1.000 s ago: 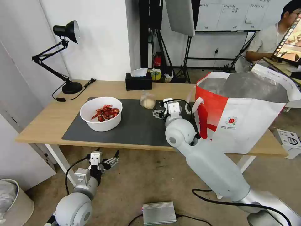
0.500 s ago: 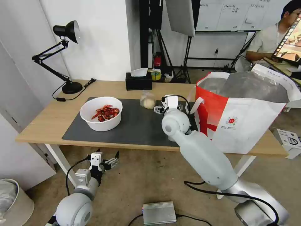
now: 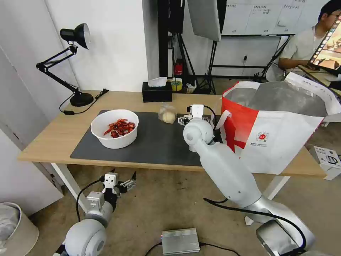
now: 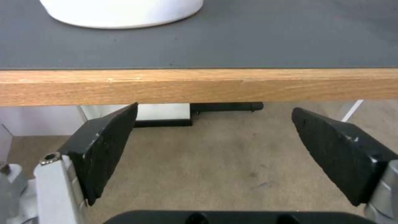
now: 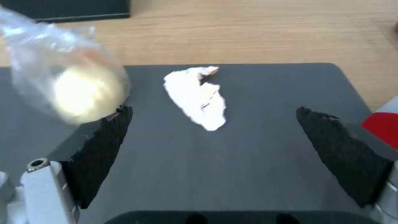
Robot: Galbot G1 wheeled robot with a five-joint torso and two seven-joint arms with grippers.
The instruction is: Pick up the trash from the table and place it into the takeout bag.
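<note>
On the dark mat (image 3: 152, 144) of the table (image 3: 49, 137) stand a white bowl (image 3: 114, 128) of red shells and a clear bag (image 3: 167, 114) around a beige lump. The red-and-white takeout bag (image 3: 280, 124) stands open at the table's right end. My right gripper (image 3: 184, 120) hovers open over the mat between the clear bag and the takeout bag. In the right wrist view a crumpled white tissue (image 5: 197, 96) lies just ahead of the open right gripper (image 5: 213, 109), with the clear bag (image 5: 70, 90) beside one finger. My left gripper (image 3: 122, 182) hangs open below the table's front edge (image 4: 199, 87).
A black desk lamp (image 3: 72, 67) stands at the table's back left and a black tissue box (image 3: 157, 93) at the back middle. On the floor are a metal box (image 3: 180, 241), a bin (image 3: 14, 227) at the left and a small carton (image 3: 328, 160) at the right.
My right arm has reached farther across the mat, carrying its open gripper toward the table's back. The left gripper has barely moved.
</note>
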